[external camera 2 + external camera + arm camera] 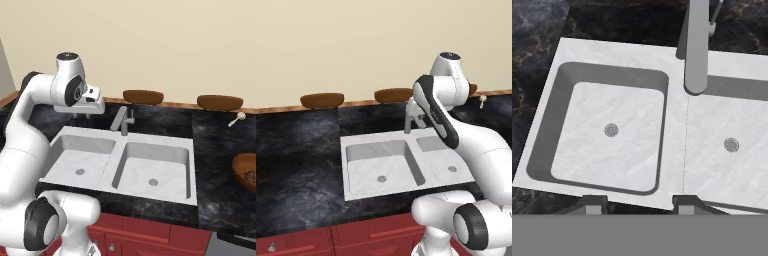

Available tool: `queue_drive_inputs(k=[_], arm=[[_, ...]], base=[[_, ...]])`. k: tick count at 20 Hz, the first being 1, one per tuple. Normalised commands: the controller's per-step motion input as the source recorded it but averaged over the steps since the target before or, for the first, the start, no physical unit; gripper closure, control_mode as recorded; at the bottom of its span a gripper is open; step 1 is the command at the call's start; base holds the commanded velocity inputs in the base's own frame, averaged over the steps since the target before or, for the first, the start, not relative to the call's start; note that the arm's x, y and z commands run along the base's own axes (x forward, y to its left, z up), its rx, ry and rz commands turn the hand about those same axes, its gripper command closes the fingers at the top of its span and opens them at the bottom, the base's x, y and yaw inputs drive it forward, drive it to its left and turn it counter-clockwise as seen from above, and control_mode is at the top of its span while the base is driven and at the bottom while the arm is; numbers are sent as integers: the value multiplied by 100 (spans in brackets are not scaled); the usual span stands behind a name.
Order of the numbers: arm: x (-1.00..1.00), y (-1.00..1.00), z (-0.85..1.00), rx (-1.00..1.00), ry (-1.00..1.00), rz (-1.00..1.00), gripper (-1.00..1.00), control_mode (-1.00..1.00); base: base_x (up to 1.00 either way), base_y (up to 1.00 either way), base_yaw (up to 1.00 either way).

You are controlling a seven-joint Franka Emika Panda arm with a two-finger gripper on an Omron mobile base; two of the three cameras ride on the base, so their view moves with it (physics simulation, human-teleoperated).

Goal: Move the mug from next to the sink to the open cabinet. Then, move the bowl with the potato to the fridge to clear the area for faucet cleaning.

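our gripper [640, 202] hangs jaws apart and empty over the sink [677, 150], faucet [695, 47] at upper right.

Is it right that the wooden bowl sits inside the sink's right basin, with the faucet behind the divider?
Not quite. The bowl sits on the black counter to the right of the sink, as the right base view shows. The faucet does stand behind the divider.

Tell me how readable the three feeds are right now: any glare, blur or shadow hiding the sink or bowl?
Left base view: sharp, flat light; the arm covers part of the sink's right basin. Right base view: no glare; the bowl is cut by the frame edge. Hand view: crisp, with soft shading inside the basins; the faucet is foreshortened.
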Motion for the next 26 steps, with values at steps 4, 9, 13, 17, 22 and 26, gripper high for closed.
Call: queue_drive_inputs(k=[4, 9, 13, 17, 22, 26], arm=[[-36, 0, 0, 0, -1, 0, -100, -100], [-5, 0, 0, 0, 0, 0, -100, -100], [0, 0, 0, 0, 0, 0, -100, 100], [0, 0, 0, 0, 0, 0, -100, 100], [0, 0, 0, 0, 0, 0, -100, 100], [0, 0, 0, 0, 0, 0, -100, 100]], base=[[0, 0, 0], [0, 0, 0], [-32, -29, -1], [-55, -96, -1], [-23, -100, -2], [-12, -100, -1]])
